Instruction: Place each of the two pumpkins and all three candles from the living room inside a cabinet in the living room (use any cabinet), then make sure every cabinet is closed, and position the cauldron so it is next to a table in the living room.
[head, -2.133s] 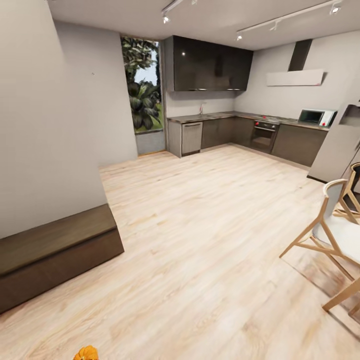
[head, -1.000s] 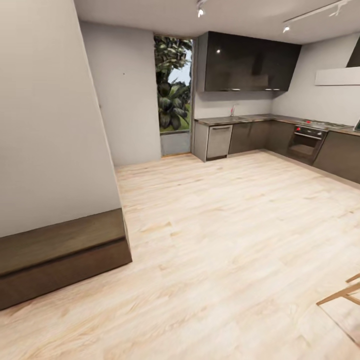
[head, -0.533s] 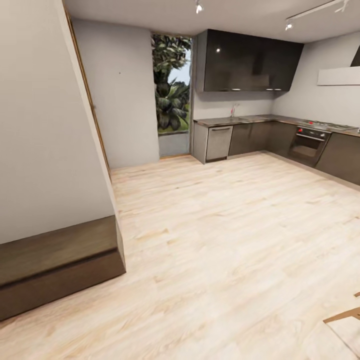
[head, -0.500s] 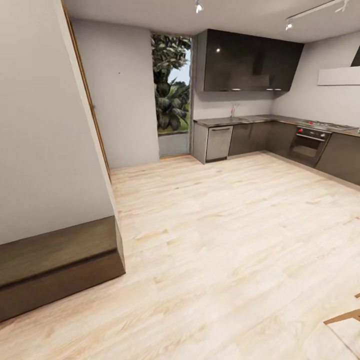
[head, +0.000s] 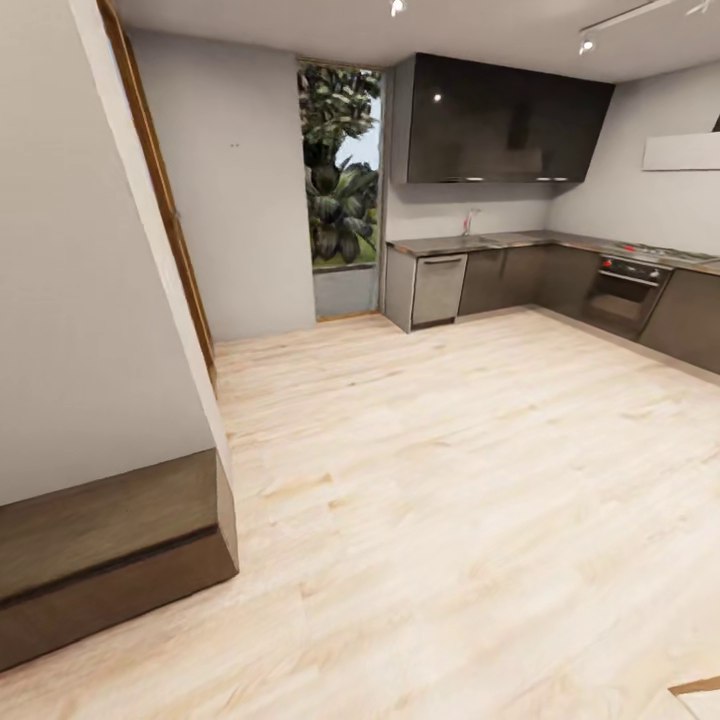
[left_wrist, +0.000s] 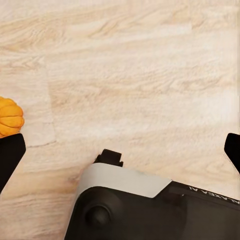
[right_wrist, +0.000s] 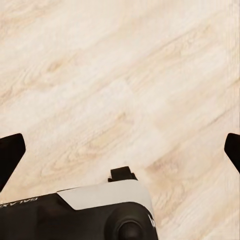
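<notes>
In transit, nothing held: left gripper (left_wrist: 120, 150) and right gripper (right_wrist: 120, 152) both spread wide. Small ribbed orange pumpkin (left_wrist: 10, 117) on pale wood floor (head: 450, 480); long dark-brown wood cabinet (head: 100, 555) ahead. Next: likely grab pumpkin.

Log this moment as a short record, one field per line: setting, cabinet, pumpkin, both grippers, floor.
setting: open room with a kitchen run along the far wall and a tall window showing plants
cabinet: long low dark brown cabinet against the wall at the head view's left, front closed
pumpkin: one orange pumpkin on the floor, beside one dark fingertip in the left wrist view
left gripper: left gripper open, nothing between the fingers
right gripper: right gripper open, holding nothing
floor: pale wood planks
</notes>
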